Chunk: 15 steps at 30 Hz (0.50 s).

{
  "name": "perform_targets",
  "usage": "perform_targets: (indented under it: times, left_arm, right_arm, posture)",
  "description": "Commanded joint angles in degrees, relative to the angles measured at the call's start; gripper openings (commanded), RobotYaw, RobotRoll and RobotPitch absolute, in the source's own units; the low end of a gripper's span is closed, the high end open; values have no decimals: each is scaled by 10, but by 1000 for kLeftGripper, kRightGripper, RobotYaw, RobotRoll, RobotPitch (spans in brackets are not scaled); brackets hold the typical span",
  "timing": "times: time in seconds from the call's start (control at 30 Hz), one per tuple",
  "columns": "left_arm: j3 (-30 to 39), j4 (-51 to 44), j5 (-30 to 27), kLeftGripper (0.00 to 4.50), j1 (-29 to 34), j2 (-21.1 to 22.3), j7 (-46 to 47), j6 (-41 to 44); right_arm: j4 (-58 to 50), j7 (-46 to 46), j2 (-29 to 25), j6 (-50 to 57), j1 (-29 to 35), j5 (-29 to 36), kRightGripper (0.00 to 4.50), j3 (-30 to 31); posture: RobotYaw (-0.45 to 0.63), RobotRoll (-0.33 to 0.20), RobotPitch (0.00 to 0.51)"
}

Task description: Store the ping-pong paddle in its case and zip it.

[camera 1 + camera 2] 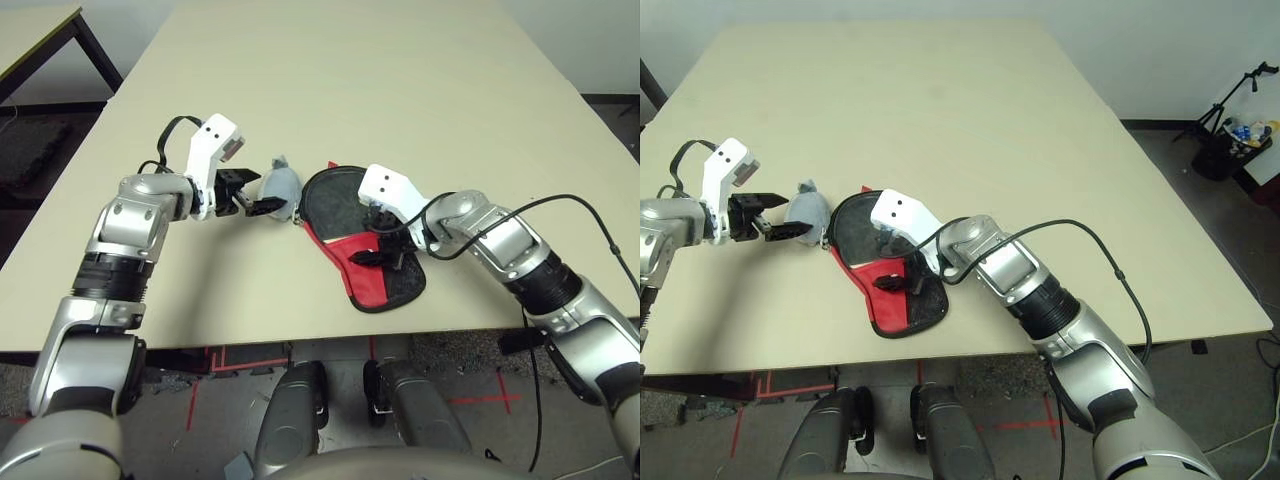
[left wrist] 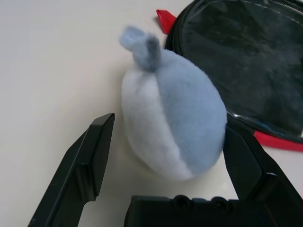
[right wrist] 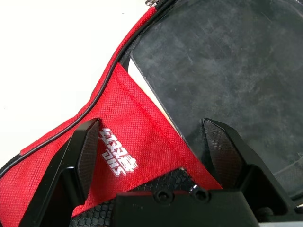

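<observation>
Right end effector (image 3: 151, 156) spread over case (image 1: 372, 262), paddle (image 3: 222, 71) inside; left end effector (image 2: 165, 161) spread around plush (image 2: 173, 125), farther left on desk (image 1: 350, 80).

I see a red and black case (image 1: 372, 262) with white lettering, a grey-blue and white plush (image 2: 173, 127), and a beige table (image 1: 340, 90).

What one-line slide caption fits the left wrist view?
Open left tool straddling a blue-and-white plush toy on the table, with the black and red case just beyond it.
</observation>
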Motion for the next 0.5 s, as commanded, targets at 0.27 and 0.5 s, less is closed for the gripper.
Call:
perform_targets:
  times: [0.27,0.5]
  left_arm:
    - [11,88,6,3305,-13,-50,28,-48]
    - [12,152,18,1345,-59,-43,21,-87]
  right_arm:
    - [11,11,11,1,12,-22,4500,5]
    - [6,19,8,-4,19,-38,4500,14]
  posture:
    - [-60,0,161]
    - [-60,0,167]
